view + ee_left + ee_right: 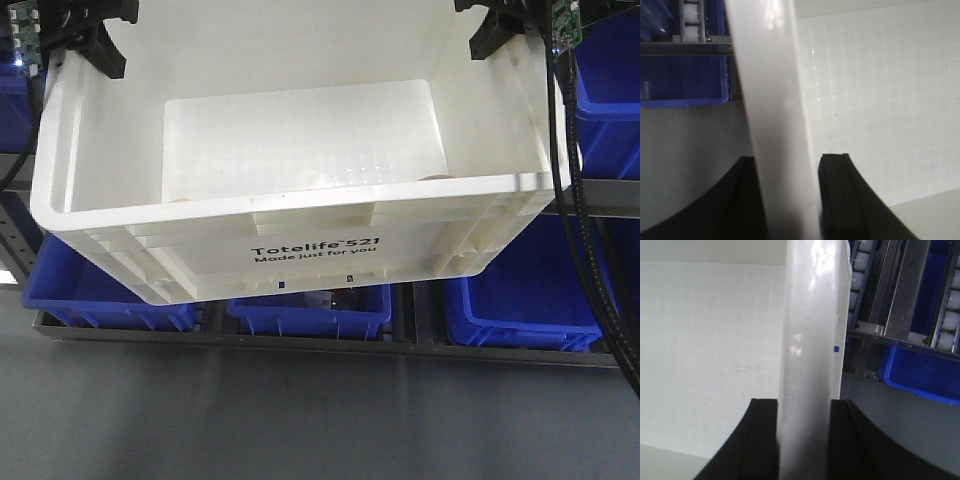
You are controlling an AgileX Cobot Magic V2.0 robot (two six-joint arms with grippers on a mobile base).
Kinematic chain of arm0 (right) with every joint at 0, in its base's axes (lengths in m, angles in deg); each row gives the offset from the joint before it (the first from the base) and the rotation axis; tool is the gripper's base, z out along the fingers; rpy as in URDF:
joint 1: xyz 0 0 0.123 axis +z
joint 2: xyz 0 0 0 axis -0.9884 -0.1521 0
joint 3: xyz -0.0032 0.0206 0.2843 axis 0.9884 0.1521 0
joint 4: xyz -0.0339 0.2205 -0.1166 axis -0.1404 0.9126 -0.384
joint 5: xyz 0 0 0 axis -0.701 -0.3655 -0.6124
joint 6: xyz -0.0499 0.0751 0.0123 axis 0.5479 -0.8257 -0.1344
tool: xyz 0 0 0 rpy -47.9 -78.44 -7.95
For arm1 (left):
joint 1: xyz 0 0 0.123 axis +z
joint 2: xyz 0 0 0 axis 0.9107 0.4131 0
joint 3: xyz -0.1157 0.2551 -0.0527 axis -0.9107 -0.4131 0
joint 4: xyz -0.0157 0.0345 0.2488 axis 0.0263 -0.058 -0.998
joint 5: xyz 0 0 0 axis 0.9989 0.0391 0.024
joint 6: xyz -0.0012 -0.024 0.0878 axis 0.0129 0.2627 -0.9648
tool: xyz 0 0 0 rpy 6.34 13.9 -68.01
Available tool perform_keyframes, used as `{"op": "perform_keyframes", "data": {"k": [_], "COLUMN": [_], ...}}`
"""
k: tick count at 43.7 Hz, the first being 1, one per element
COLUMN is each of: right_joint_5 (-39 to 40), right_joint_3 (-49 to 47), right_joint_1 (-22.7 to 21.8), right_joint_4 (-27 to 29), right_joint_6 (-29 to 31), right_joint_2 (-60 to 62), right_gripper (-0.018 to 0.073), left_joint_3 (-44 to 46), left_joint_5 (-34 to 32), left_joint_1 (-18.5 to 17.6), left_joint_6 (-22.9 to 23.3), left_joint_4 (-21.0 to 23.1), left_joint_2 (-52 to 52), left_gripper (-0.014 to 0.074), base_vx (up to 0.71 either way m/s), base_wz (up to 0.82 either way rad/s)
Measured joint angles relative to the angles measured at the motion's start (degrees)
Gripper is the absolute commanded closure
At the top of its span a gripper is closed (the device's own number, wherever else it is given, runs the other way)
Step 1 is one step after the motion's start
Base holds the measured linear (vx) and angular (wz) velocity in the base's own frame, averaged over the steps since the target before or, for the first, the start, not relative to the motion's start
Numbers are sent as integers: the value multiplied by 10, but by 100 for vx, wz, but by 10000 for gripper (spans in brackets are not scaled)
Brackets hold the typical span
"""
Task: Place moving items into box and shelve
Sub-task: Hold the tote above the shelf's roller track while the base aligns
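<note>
White box [300, 232], left gripper [789, 164] and right gripper [803, 404] clamping its walls

You can't see what's in the crate [420, 240]: near wall hides it, only two pale slivers [181, 199] peek over, can't ID. Left gripper [90, 50] & right gripper [500, 30] cropped by top edge. Dark obj [335, 298] in mid blue bin [310, 320] too small.

A left blue bin [100, 295], a middle blue bin [310, 315] and a right blue bin [520, 305] sit in a row on a grey metal rack [300, 347], at eight, six and four o'clock. An upper blue bin [612, 100] shows at two o'clock. White rollers [858, 270] line the rack's rails. Grey floor [300, 420] lies below.
</note>
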Motion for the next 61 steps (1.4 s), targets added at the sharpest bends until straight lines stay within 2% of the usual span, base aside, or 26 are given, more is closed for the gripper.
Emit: {"op": "perform_keyframes", "data": {"k": [30,61], "right_joint_5": [0,0], "right_joint_3": [0,0], "right_joint_1": [0,0], "right_joint_4": [-1,-1], "right_joint_6": [0,1], "right_joint_2": [0,0], "right_gripper": [562,562], "left_joint_3": [0,0], "left_joint_5": [0,0], "left_joint_1": [0,0], "left_joint_6": [0,0], "left_joint_4": [0,1], "left_joint_2": [0,0], "left_gripper": [603,603], "base_vx": [20,8], "base_wz": [-1,-9]}}
